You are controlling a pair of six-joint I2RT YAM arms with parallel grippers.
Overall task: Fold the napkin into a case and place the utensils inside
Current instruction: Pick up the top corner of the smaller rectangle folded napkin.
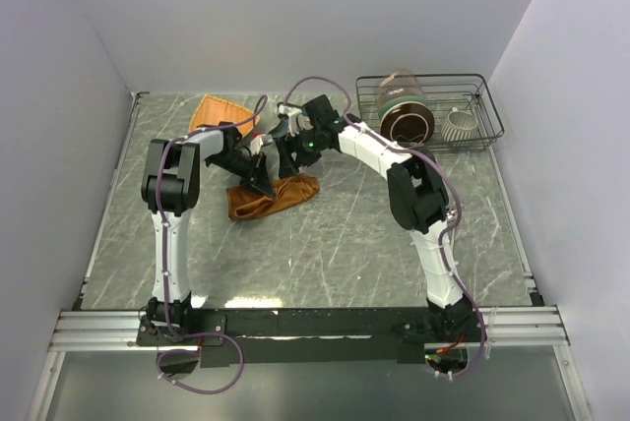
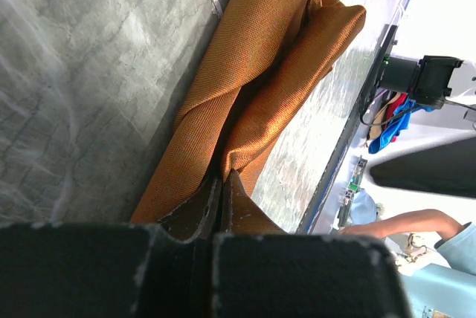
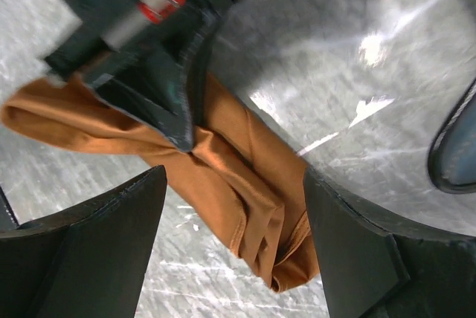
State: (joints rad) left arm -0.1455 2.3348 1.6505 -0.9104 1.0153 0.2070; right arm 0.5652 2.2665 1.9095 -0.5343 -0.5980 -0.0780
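Napkin (image 2: 245, 88) lies bunched, left jaws clamped on its fold, right jaws spread wide above.

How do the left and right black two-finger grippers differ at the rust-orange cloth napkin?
The left gripper is shut, pinching a fold of the napkin; the right gripper is open, holding nothing. The left touches the cloth; the right hovers above it. Both point at the napkin.
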